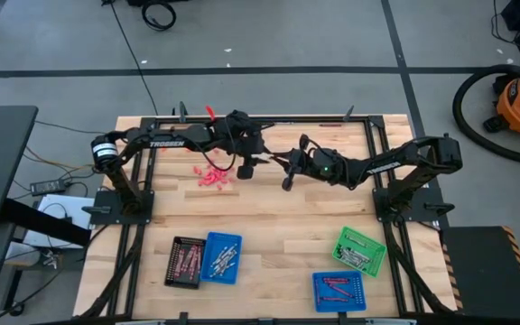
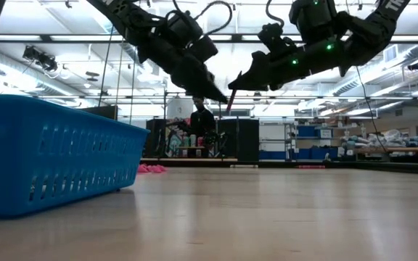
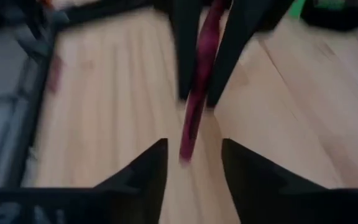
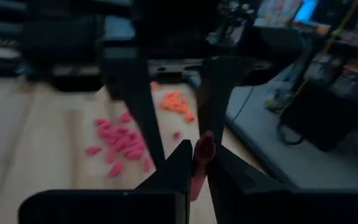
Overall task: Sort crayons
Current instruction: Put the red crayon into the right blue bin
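Above the middle of the wooden tabletop [image 1: 269, 212], the two dark arms meet in mid-air over a single dark red-pink crayon [image 3: 197, 87]. Seen from the right wrist, the right gripper [image 4: 196, 163] has its fingers closed on one end of the stick, the crayon pinched between them and pointing toward the other arm. From the left wrist, the left gripper [image 3: 193, 163] shows its fingers spread apart on either side of the crayon's near end, with a gap on each side and no hold on it. At table height, both grippers hang well clear of the surface, the thin crayon slanting down between their tips. Beneath and behind the left arm, a loose heap of red-pink crayons [image 1: 213, 177] lies on the wood, with a smaller cluster of orange crayons [image 4: 179, 102] just beyond it. Along the near edge of the tabletop sit a black tray [image 1: 185, 262] touching a blue tray [image 1: 221, 257], a green tray [image 1: 359, 250] and a second blue tray [image 1: 339, 291], each with crayons inside.
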